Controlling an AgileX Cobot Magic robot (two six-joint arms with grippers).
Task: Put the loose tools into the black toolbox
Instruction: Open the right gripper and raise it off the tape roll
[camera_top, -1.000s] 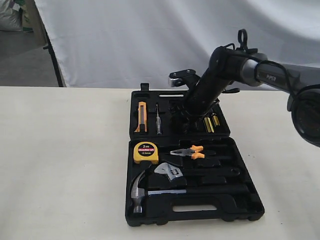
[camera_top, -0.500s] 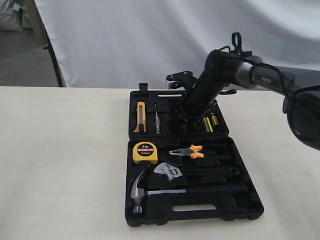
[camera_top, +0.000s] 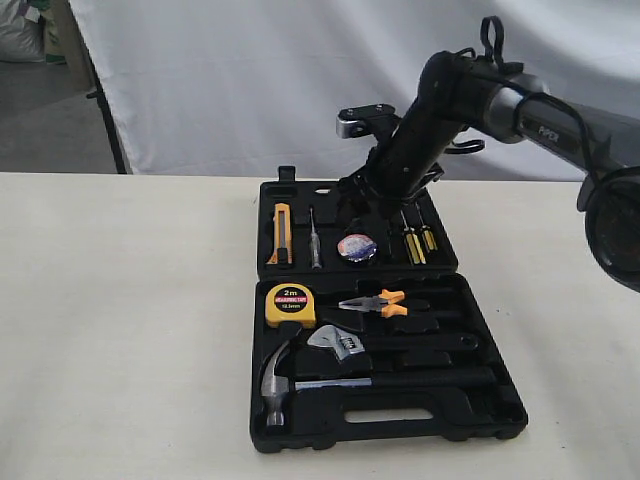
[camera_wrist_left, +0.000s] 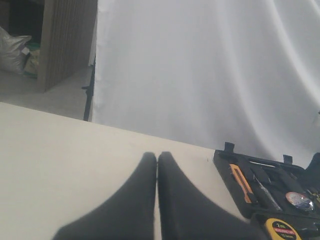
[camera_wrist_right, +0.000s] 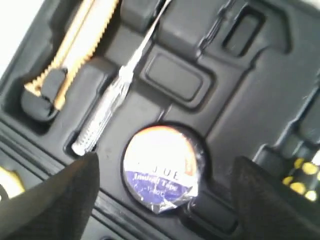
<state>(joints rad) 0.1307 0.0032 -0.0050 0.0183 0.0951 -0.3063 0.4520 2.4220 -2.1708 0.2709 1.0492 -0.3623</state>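
The black toolbox (camera_top: 480, 420) lies open on the table. In its near half rest the claw hammer (camera_top: 276, 386) and the adjustable wrench (camera_top: 340, 343). The small tape roll (camera_top: 357, 247) with its bluish-white label sits in a round recess of the far half. My right gripper (camera_top: 365, 195) hangs just above it. In the right wrist view that gripper (camera_wrist_right: 165, 205) is open, with the tape roll (camera_wrist_right: 160, 170) lying free between and below the fingers (camera_wrist_right: 65, 200). My left gripper (camera_wrist_left: 157, 157) is shut and empty over bare table, left of the toolbox (camera_wrist_left: 235, 192).
A yellow tape measure (camera_top: 291, 304) and orange-handled pliers (camera_top: 378, 302) lie in the near half. An orange utility knife (camera_top: 283, 232), a tester screwdriver (camera_top: 316, 240) and yellow-handled screwdrivers (camera_top: 417, 243) fill the far half. A white backdrop hangs behind the table.
My right gripper has risen from the far half of the toolbox. The tape roll it was covering now lies released in its round recess.
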